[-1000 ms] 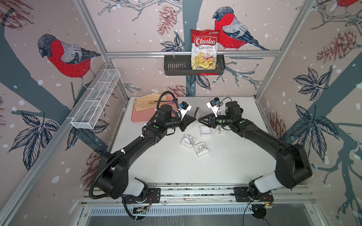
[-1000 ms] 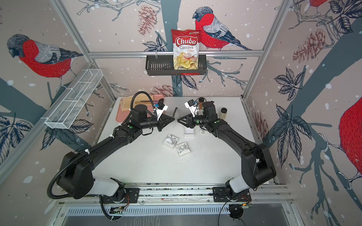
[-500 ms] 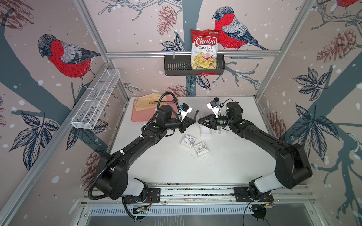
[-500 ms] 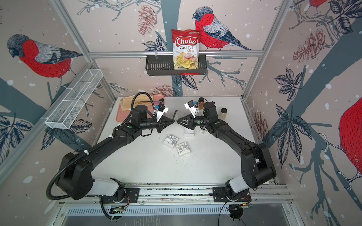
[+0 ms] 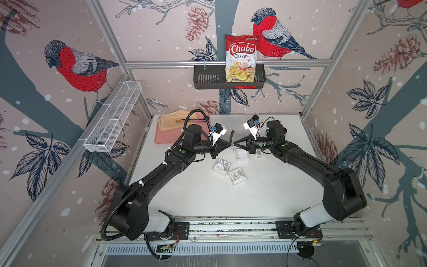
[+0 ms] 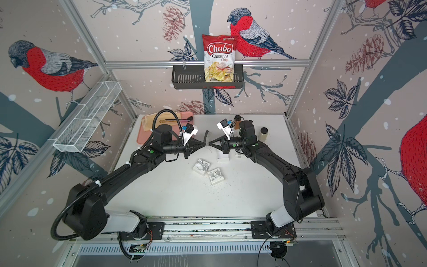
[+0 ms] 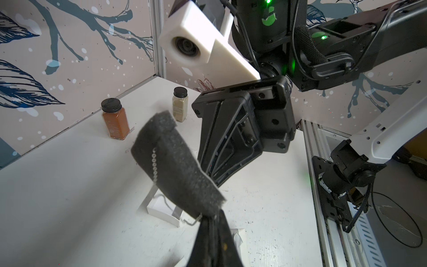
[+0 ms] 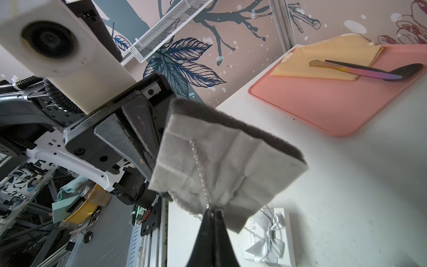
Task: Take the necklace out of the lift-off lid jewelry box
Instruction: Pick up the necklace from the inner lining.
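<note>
Two claws are meeting tip to tip in the air above the counter (image 5: 208, 196), toward 12 o'clock of its middle, in both top views. The left claw (image 7: 212, 222) is clamping together on the lower edge of a dark foam pad (image 7: 175, 166), seemingly the box's insert. The necklace (image 7: 154, 166) is hanging threaded over that pad as a thin silver chain. The right claw (image 8: 212, 215) is pinching shut where the chain gathers on the pad's pale backed side. Whether it is gripping chain alone or some backing too, I cannot tell. The open white box base (image 5: 242, 154) is sitting on the counter at about 5 o'clock of the claws.

The chain is looking very light, limp and fine, so it is likely slipping through smooth tips and catching in the foam's slits. The pad is looking soft and is bending in the grip. The best hold is probably lying on the chain just where it leaves the pad, with the foam being steadied by its edge. A gentle pull is suiting it, since a sharp tug is risking a broken link.
</note>
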Robot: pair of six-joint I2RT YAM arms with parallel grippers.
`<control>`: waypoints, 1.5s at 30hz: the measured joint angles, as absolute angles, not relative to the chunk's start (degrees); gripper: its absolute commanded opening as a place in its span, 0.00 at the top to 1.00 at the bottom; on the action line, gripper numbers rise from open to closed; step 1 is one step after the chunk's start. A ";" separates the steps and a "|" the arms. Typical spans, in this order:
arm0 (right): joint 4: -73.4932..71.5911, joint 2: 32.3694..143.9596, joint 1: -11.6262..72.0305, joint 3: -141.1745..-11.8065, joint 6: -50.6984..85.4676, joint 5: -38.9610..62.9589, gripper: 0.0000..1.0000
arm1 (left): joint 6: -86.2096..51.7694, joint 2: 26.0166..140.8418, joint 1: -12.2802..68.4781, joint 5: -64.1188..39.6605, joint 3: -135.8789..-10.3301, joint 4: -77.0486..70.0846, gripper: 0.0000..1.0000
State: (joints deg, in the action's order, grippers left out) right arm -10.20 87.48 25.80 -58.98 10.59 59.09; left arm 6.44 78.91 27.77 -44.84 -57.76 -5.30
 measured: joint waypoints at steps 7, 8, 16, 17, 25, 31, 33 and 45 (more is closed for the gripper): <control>-10.24 85.52 25.47 -57.56 10.41 60.31 0.99 | 6.42 79.75 27.77 -42.28 -57.76 -5.04 1.00; -10.26 85.19 25.43 -57.39 10.37 60.36 0.96 | 6.44 79.90 27.77 -42.17 -57.76 -4.89 1.00; -10.24 84.88 23.64 -56.86 10.26 60.12 0.65 | 7.60 79.75 27.77 -43.09 -57.80 -3.81 1.00; -10.24 84.93 23.49 -56.86 10.24 60.03 0.64 | 7.94 79.50 27.77 -43.53 -57.80 -3.51 1.00; -10.17 84.90 22.83 -57.45 8.91 61.25 0.63 | 12.01 78.02 27.77 -48.23 -58.04 -2.02 1.00; -10.07 85.23 23.16 -58.22 7.62 64.90 0.63 | 14.92 77.80 27.77 -51.24 -59.35 0.30 1.00; -9.78 85.54 23.62 -58.81 6.85 66.13 0.63 | 15.25 77.84 27.77 -51.59 -59.57 0.67 1.00; -5.28 86.21 24.69 -60.01 1.54 69.63 0.63 | 20.47 76.01 29.52 -41.63 -63.51 7.60 1.00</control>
State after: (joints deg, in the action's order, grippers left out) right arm -5.28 86.21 24.69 -60.01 1.54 69.63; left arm 20.47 76.01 29.52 -41.63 -63.51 7.60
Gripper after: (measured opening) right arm 0.372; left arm 0.060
